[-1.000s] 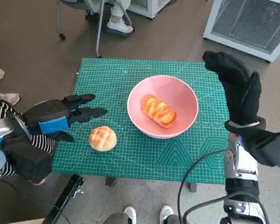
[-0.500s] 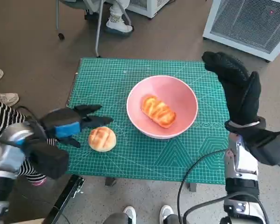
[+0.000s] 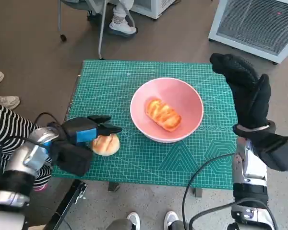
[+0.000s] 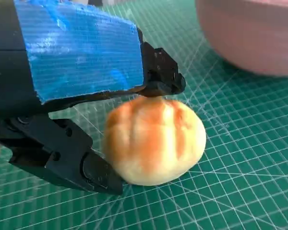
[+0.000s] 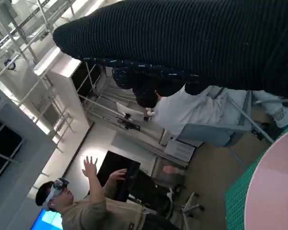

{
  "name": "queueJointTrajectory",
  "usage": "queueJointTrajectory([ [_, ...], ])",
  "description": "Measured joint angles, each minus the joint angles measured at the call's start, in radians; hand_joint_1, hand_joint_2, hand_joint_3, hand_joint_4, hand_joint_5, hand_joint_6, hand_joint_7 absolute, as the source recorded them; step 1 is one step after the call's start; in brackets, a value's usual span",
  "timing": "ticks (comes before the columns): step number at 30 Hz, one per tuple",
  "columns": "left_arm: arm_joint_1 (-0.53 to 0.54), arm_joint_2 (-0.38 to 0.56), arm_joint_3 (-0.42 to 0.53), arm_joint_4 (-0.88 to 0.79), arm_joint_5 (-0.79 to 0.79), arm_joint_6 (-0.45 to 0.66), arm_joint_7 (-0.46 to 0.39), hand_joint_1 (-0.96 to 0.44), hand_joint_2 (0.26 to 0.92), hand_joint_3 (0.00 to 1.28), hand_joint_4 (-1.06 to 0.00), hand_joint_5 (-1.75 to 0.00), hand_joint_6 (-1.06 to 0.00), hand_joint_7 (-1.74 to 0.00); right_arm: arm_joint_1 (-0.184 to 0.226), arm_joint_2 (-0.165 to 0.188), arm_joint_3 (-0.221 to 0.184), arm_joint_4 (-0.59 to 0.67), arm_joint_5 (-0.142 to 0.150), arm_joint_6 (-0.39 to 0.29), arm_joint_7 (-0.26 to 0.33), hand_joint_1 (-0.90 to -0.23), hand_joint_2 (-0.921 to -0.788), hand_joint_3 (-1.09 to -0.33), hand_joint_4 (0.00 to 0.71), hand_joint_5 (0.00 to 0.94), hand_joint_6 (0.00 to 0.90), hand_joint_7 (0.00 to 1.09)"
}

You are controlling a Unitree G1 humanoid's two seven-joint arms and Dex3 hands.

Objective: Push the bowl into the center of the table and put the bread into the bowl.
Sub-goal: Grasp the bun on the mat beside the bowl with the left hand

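Now the left hand [image 3: 81, 135] has come down over the round bread [image 3: 105, 144], fingers apart around it. One bread already lies in the pink bowl [image 3: 192, 98] beyond that hand; the round one is left.

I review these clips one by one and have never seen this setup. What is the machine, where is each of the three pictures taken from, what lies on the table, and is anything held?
It is a humanoid robot seen from its own cameras. The head view looks down on a table covered by a green cutting mat. The other two pictures come from cameras behind each hand.

On the mat stands a pink bowl with a long bread inside. A round bun lies beside the bowl.

The left hand, black with blue tape, is around the bun: its wrist view shows fingers touching it, but a firm grip cannot be confirmed. The right hand, in a black glove, is raised beside the bowl and holds nothing. Its wrist view shows mostly the room and people.
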Motion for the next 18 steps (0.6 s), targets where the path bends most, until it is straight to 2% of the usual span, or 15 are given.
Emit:
queueJointTrajectory([
  [6,-0.072,-0.031,-0.045,0.091,0.036,0.003,0.043,0.09,0.802,0.02,-0.22,-0.03,-0.44,-0.05,0.006,-0.001,-0.002,-0.007,0.0,0.0,0.0,-0.746,-0.921,-0.681,0.184,0.004,0.001,0.57],
  [11,-0.113,-0.05,-0.078,0.149,0.056,0.004,0.077,0.06,0.809,0.03,-0.38,-0.05,-0.55,-0.08,0.016,-0.005,-0.003,-0.017,-0.003,-0.001,0.0,-0.74,-0.921,-0.686,0.183,0.003,-0.001,0.57],
  [14,-0.134,-0.055,-0.098,0.177,0.074,0.005,0.101,0.04,0.827,0.05,-0.53,-0.08,-0.66,-0.13,0.019,-0.009,-0.004,-0.019,-0.006,-0.003,0.0,-0.737,-0.921,-0.69,0.18,0.001,-0.001,0.57],
  [15,-0.138,-0.056,-0.106,0.184,0.079,0.007,0.112,-0.11,0.861,0.08,-0.65,-0.14,-0.64,-0.55,0.02,-0.011,-0.004,-0.02,-0.007,-0.004,-0.001,-0.735,-0.921,-0.692,0.178,0.001,-0.001,0.57],
  [16,-0.141,-0.055,-0.111,0.188,0.083,0.01,0.119,-0.2,0.883,0.11,-0.71,-0.2,-0.62,-0.83,0.02,-0.012,-0.005,-0.021,-0.008,-0.006,-0.001,-0.734,-0.921,-0.694,0.177,0.0,-0.001,0.57],
  [17,-0.143,-0.055,-0.116,0.193,0.088,0.012,0.128,-0.16,0.89,0.1,-0.71,-0.37,-0.61,-0.92,0.02,-0.014,-0.005,-0.021,-0.009,-0.008,-0.001,-0.733,-0.921,-0.695,0.176,0.0,-0.001,0.57],
  [18,-0.145,-0.054,-0.122,0.194,0.095,0.013,0.136,-0.1,0.901,0.1,-0.7,-0.64,-0.59,-1.05,0.02,-0.016,-0.005,-0.021,-0.009,-0.01,-0.001,-0.732,-0.921,-0.696,0.174,0.0,-0.001,0.56],
])
